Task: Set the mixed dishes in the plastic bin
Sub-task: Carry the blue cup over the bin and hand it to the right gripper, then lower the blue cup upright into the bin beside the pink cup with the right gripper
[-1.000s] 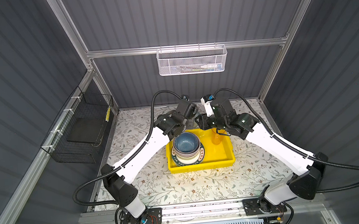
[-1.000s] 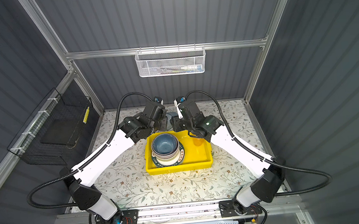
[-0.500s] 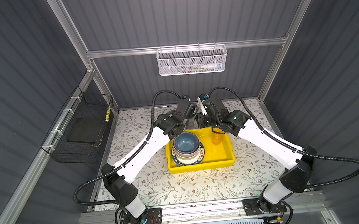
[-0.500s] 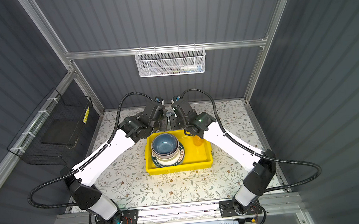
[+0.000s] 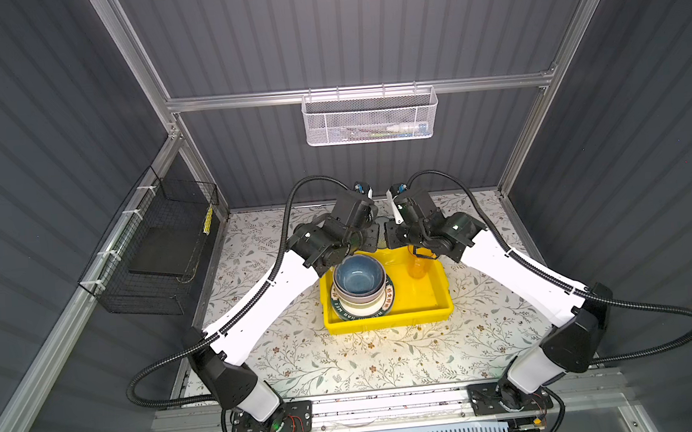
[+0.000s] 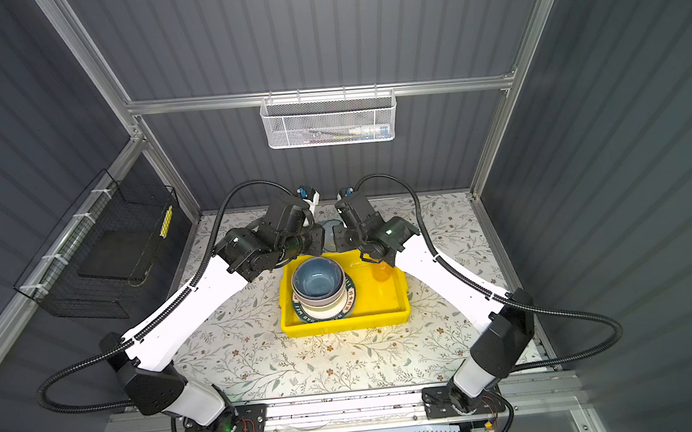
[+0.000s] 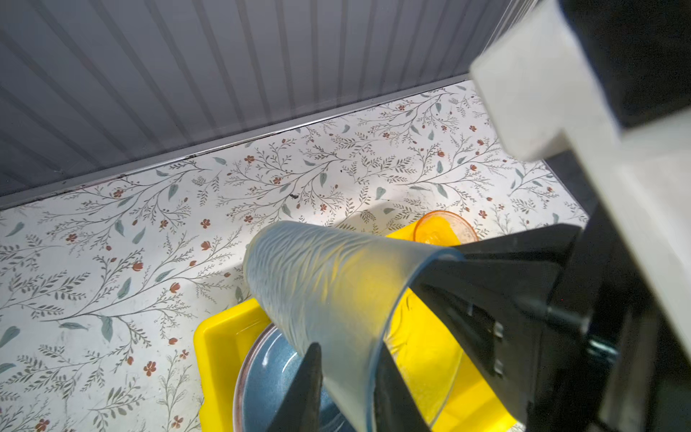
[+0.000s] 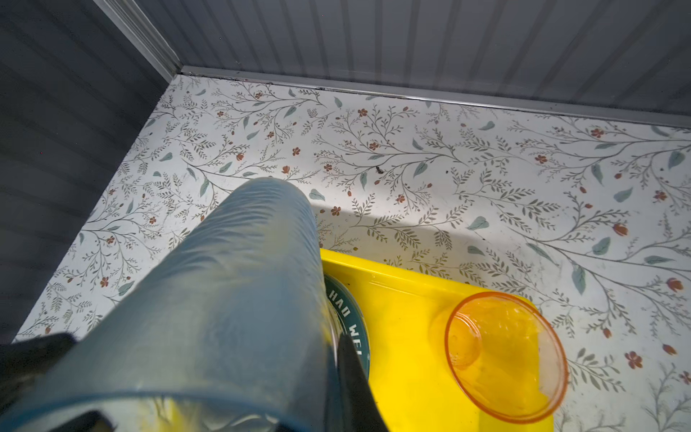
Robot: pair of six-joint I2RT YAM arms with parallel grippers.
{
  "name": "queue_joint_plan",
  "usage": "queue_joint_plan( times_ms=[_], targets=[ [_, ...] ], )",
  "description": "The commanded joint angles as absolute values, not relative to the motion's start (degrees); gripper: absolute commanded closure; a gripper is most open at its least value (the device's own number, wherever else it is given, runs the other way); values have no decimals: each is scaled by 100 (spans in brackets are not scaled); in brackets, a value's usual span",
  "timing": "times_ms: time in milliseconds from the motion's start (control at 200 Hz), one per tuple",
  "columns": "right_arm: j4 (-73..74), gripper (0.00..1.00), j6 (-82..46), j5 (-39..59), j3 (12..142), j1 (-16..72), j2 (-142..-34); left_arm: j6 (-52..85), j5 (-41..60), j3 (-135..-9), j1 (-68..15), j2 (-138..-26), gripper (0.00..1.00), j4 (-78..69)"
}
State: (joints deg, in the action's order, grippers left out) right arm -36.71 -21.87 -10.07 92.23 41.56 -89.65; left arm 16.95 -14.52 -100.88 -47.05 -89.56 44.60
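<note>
The task is nearing its end: a stack of plates and bowls is sitting in the plastic bin, blue bowl uppermost, and the orange tumbler is standing in its back right corner. The blue tumbler is hanging tilted over the bin's back edge, apparently changing claws: the right claw is pinching its rim, while the left claw is standing slightly spread astride the wall.

The shallow yellow bin is seen open-topped and level. At its left side, a blue bowl is nested atop other bowls, all stacked on the green lettered plate. An orange-tinted tumbler is stood upright in the far right corner. The frosted blue tumbler is held tilted above the bin's far rim.
</note>
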Motion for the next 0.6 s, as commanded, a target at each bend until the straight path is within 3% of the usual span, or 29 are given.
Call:
queue_joint_plan(
  times_ms=[0,595],
  targets=[
    [-3419,98,-2206,-752,9192,4175,-8560,1749,-945,-9963,-4693,-8683,69,4601],
    [-3556,100,-2284,-612,8254,4135,-7680,1660,950,-9194,-4685,-7541,27,4163]
  ],
)
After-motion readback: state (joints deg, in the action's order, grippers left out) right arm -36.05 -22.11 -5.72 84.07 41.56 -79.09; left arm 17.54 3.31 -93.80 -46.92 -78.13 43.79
